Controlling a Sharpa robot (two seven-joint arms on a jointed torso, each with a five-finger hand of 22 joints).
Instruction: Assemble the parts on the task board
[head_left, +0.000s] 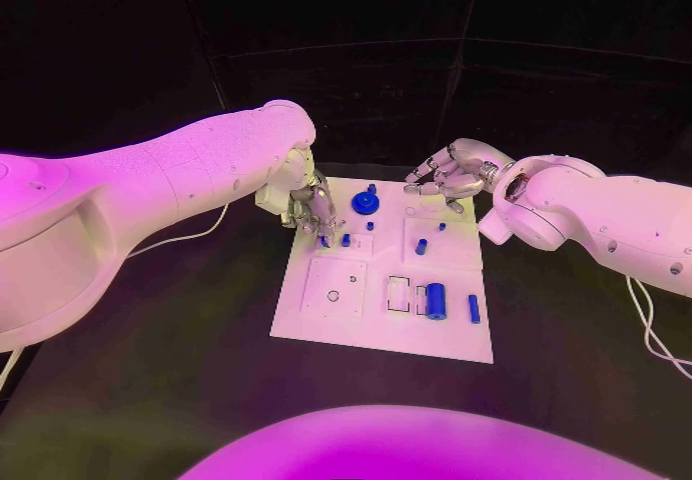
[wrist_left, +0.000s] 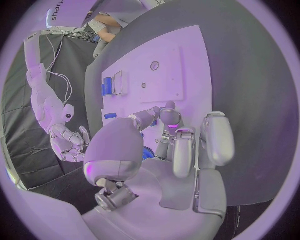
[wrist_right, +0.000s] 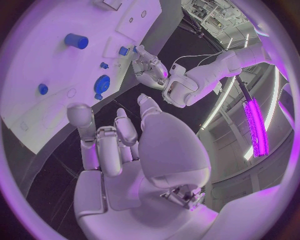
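- Task board (head_left: 378, 320), a flat white rectangular plate, lies in the middle of the black table (head_left: 173, 400), with small blue parts scattered across it.
- Left hand (head_left: 307, 208) reaches down at the board's far left corner, fingertips pinching a small blue peg (head_left: 345, 240).
- Right hand (head_left: 451, 175) hovers above the far right edge, fingers loosely curled and apart, holding nothing.
- Risk, as I judge it: a tilted peg could jam or slip from the fingertips, and the left hand could nudge the blue toothed gear (head_left: 366, 202) just beside it.
- Blue short cylinder (head_left: 436, 300) and thin blue rod (head_left: 473, 308) lie flat near the board's near right part, untouched.
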